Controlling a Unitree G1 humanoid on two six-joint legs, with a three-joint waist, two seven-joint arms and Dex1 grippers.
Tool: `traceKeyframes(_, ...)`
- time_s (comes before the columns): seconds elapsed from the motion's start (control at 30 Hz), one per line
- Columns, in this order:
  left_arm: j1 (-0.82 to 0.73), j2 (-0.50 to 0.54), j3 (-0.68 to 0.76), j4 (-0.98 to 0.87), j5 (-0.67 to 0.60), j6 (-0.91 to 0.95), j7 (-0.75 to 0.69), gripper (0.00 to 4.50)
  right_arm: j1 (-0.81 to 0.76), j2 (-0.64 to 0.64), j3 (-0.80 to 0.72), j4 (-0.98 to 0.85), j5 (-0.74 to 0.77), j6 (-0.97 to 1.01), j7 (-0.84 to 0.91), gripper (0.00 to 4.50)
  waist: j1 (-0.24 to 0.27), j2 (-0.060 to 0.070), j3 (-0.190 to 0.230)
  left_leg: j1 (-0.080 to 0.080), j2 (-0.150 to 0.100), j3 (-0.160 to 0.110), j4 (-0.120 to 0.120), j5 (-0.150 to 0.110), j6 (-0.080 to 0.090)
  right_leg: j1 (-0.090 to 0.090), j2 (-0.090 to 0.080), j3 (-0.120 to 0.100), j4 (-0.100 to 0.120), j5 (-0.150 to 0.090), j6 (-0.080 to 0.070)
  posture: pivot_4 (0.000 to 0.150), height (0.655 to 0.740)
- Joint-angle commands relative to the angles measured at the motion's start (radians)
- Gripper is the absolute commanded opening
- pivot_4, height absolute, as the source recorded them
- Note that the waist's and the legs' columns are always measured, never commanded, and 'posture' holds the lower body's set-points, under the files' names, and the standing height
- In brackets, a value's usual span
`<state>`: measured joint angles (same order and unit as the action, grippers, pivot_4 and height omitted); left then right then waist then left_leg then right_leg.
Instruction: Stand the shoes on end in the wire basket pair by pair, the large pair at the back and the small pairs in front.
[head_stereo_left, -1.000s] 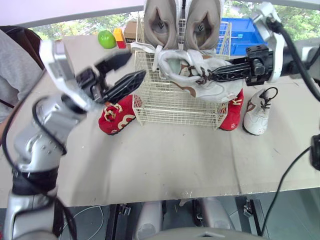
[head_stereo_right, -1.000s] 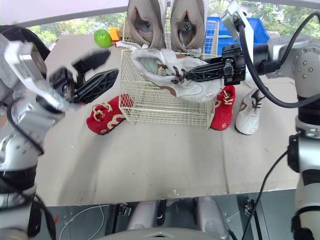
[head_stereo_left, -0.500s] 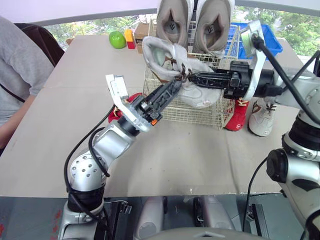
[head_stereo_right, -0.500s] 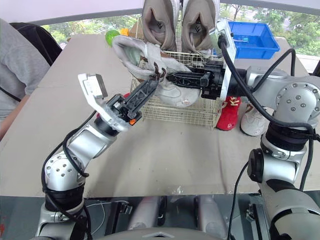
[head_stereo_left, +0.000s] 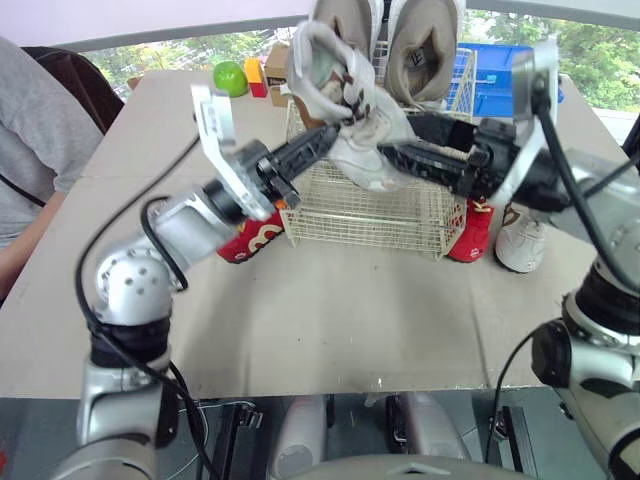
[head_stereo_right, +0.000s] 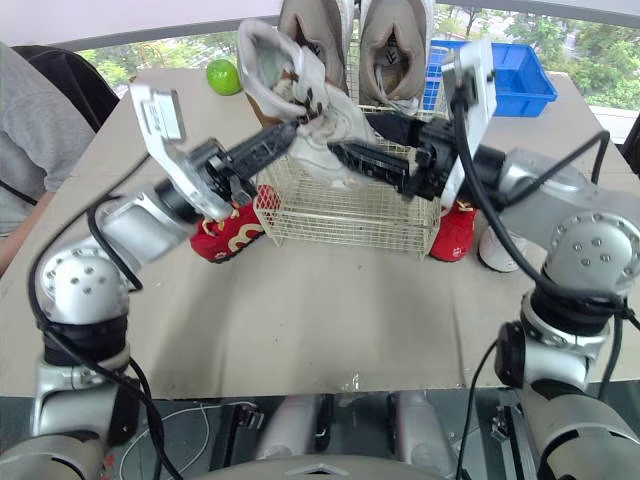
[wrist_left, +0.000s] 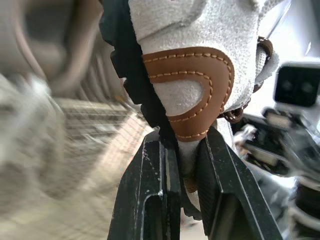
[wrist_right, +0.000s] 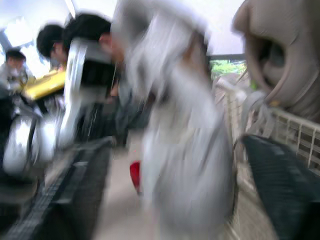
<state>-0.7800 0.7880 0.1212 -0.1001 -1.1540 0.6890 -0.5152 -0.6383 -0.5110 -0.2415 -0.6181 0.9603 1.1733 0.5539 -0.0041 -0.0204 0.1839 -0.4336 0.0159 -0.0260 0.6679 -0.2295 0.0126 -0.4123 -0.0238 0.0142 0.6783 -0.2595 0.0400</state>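
Shift: the white shoe had been turned steeper than half a second before, its opening raised and its toe lowered toward the wire basket.
Left tool: it had been brought from beside the shoe onto its side and was found clenched there, on the brown stitched patch.
Right tool: it had been at the laces earlier. Now it was seen released, its fingers spread with the shoe between them.
White shoe: it was held in the air over the front left part of the basket, tilted, and not set inside.
Second white shoe: it was left on the counter, just beside the basket's right end.
Large tan pair: it was stood on end at the back of the basket, openings turned forward.
Red shoes: one was laid by the basket's left front corner and the other was propped at its right front corner.
Writing: a dark mark was seen on a tan insole but was too small to be read.
Behind: a green ball and a blue bin were placed at the counter's far edge.
Person: a grey sleeve was seen at the left side.
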Motion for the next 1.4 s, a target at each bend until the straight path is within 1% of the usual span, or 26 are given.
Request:
traceKeyframes(0.03, -0.113, 0.048, -0.027, 0.083, 0.139, -0.054, -0.183, 0.2, 0.051, -0.023, -0.002, -0.089, -0.05, -0.153, 0.046, 4.05, -0.008, 0.002, 0.0, 0.001, -0.001, 0.002, -0.001, 0.0, 0.0, 0.0, -0.001, 0.004, 0.0, 0.0, 0.0, 0.15, 0.74)
traceKeyframes(0.07, -0.153, 0.066, -0.047, 0.125, 0.193, -0.075, -0.237, 0.2, 0.08, -0.022, -0.006, -0.096, -0.059, -0.18, 0.041, 4.05, -0.009, 0.002, 0.0, 0.002, -0.001, 0.001, -0.001, 0.0, 0.0, 0.0, -0.001, 0.005, 0.0, 0.0, 0.0, 0.15, 0.74)
traceKeyframes(0.13, -0.218, 0.095, -0.116, 0.204, 0.354, -0.182, -0.363, 0.2, 0.138, -0.049, -0.008, -0.106, -0.086, -0.209, 0.028, 4.05, -0.009, 0.002, 0.0, 0.001, 0.0, 0.002, -0.001, 0.0, 0.0, 0.0, -0.001, 0.003, 0.0, 0.0, 0.0, 0.15, 0.74)
traceKeyframes(0.23, -0.285, 0.076, -0.145, 0.316, 0.476, -0.267, -0.443, 0.2, 0.192, -0.073, -0.01, -0.118, -0.094, -0.25, 0.024, 4.05, -0.01, 0.002, 0.0, 0.002, 0.0, 0.003, -0.002, 0.0, 0.0, 0.0, -0.001, 0.004, 0.0, 0.0, 0.0, 0.15, 0.74)
traceKeyframes(0.3, -0.29, 0.07, -0.171, 0.357, 0.549, -0.315, -0.505, 0.2, 0.222, -0.087, -0.022, -0.134, -0.084, -0.268, 0.019, 4.05, -0.011, 0.002, 0.0, 0.002, 0.001, 0.003, -0.002, 0.0, 0.0, 0.0, 0.0, 0.003, 0.0, 0.0, 0.0, 0.15, 0.74)
traceKeyframes(0.37, -0.276, 0.055, -0.177, 0.374, 0.576, -0.327, -0.553, 0.2, 0.262, -0.107, -0.035, -0.163, -0.091, -0.304, 0.029, 4.05, -0.01, 0.002, 0.0, 0.002, 0.001, 0.003, -0.002, 0.0, 0.0, 0.0, 0.0, 0.003, 0.0, 0.0, 0.0, 0.15, 0.74)
traceKeyframes(0.43, -0.263, 0.041, -0.189, 0.408, 0.638, -0.381, -0.586, 0.2, 0.306, -0.127, -0.041, -0.189, -0.121, -0.355, 0.046, 4.05, -0.009, 0.002, 0.0, 0.001, 0.002, 0.003, -0.002, 0.0, 0.0, -0.001, 0.0, 0.003, 0.0, 0.0, 0.0, 0.15, 0.74)
traceKeyframes(0.53, -0.239, 0.011, -0.196, 0.444, 0.687, -0.423, -0.623, 0.2, 0.348, -0.144, -0.053, -0.195, -0.113, -0.399, 0.055, 4.05, -0.007, 0.001, 0.0, 0.001, 0.002, 0.002, -0.001, 0.0, 0.0, 0.0, 0.0, 0.003, 0.0, 0.0, 0.0, 0.15, 0.74)
traceKeyframes(0.6, -0.205, -0.008, -0.215, 0.451, 0.728, -0.488, -0.652, 0.2, 0.361, -0.157, -0.049, -0.186, -0.123, -0.414, 0.051, 4.05, -0.009, 0.002, 0.0, 0.002, 0.002, 0.002, -0.001, 0.0, 0.0, 0.0, 0.0, 0.005, 0.0, 0.0, 0.0, 0.15, 0.74)
traceKeyframes(0.67, -0.187, -0.027, -0.207, 0.457, 0.736, -0.488, -0.658, 0.2, 0.367, -0.166, -0.041, -0.179, -0.131, -0.428, 0.047, 4.05, -0.01, 0.002, 0.0, 0.003, 0.002, 0.002, -0.001, 0.0, 0.0, 0.0, -0.001, 0.007, 0.001, 0.0, 0.0, 0.15, 0.74)
traceKeyframes(0.73, -0.178, -0.041, -0.202, 0.485, 0.778, -0.532, -0.65, 0.2, 0.37, -0.172, -0.036, -0.177, -0.133, -0.441, 0.04, 4.05, -0.01, 0.002, 0.0, 0.003, 0.003, 0.002, 0.0, 0.0, 0.0, 0.0, 0.0, 0.006, 0.001, 0.0, 0.0, 0.15, 0.74)
traceKeyframes(0.8, -0.173, -0.051, -0.189, 0.506, 0.792, -0.53, -0.65, 0.2, 0.371, -0.175, -0.033, -0.172, -0.133, -0.447, 0.032, 4.05, -0.01, 0.002, 0.0, 0.002, 0.003, 0.002, 0.0, 0.0, 0.0, -0.001, 0.0, 0.006, 0.001, 0.0, 0.0, 0.15, 0.74)
traceKeyframes(0.87, -0.159, -0.043, -0.173, 0.515, 0.78, -0.471, -0.666, 0.2, 0.378, -0.184, -0.021, -0.161, -0.152, -0.455, 0.033, 4.05, -0.01, 0.002, 0.0, 0.002, 0.003, 0.002, 0.0, 0.0, 0.0, -0.001, 0.001, 0.005, 0.0, 0.0, 0.0, 0.15, 0.74)
traceKeyframes(0.93, -0.149, -0.024, -0.178, 0.517, 0.8, -0.482, -0.689, 1.21, 0.381, -0.187, -0.013, -0.151, -0.161, -0.46, 0.03, 4.18, -0.011, 0.002, 0.0, 0.002, 0.003, 0.001, -0.001, 0.0, 0.0, -0.001, 0.001, 0.005, 0.0, 0.0, 0.0, 0.15, 0.74)
traceKeyframes(0.97, -0.15, -0.023, -0.171, 0.515, 0.803, -0.48, -0.684, 1.47, 0.382, -0.187, -0.01, -0.15, -0.163, -0.461, 0.027, 4.18, -0.012, 0.002, 0.0, 0.002, 0.004, 0.001, -0.001, 0.0, 0.0, -0.001, 0.001, 0.006, 0.0, 0.0, 0.0, 0.15, 0.74)
traceKeyframes(1.1, -0.162, 0.007, -0.133, 0.489, 0.802, -0.448, -0.67, 3.48, 0.397, -0.192, -0.009, -0.149, -0.17, -0.461, 0.022, 4.18, -0.012, 0.002, 0.0, 0.003, 0.005, 0.001, 0.0, 0.0, 0.0, 0.0, 0.002, 0.006, 0.002, 0.0, 0.0, 0.15, 0.74)
traceKeyframes(1.2, -0.163, 0.037, -0.098, 0.452, 0.79, -0.412, -0.662, 4.42, 0.414, -0.203, -0.014, -0.136, -0.197, -0.461, 0.014, 4.18, -0.011, 0.002, 0.0, 0.003, 0.006, 0.001, 0.001, 0.0, 0.0, 0.0, 0.005, 0.006, 0.002, 0.0, 0.0, 0.15, 0.74)
traceKeyframes(1.33, -0.141, 0.067, 0.004, 0.323, 0.671, -0.233, -0.64, 4.42, 0.448, -0.221, -0.018, -0.092, -0.275, -0.468, -0.019, 4.18, -0.005, 0.002, 0.0, 0.002, 0.007, 0.001, 0.001, 0.0, 0.0, 0.0, 0.004, 0.005, 0.002, 0.0, 0.0, 0.15, 0.74)
traceKeyframes(1.4, -0.112, 0.07, 0.065, 0.257, 0.606, -0.155, -0.615, 4.42, 0.464, -0.223, -0.035, -0.07, -0.269, -0.457, -0.017, 4.18, -0.006, 0.002, 0.0, 0.002, 0.007, 0.001, 0.001, 0.0, 0.0, 0.0, 0.002, 0.005, 0.001, 0.0, 0.0, 0.15, 0.74)
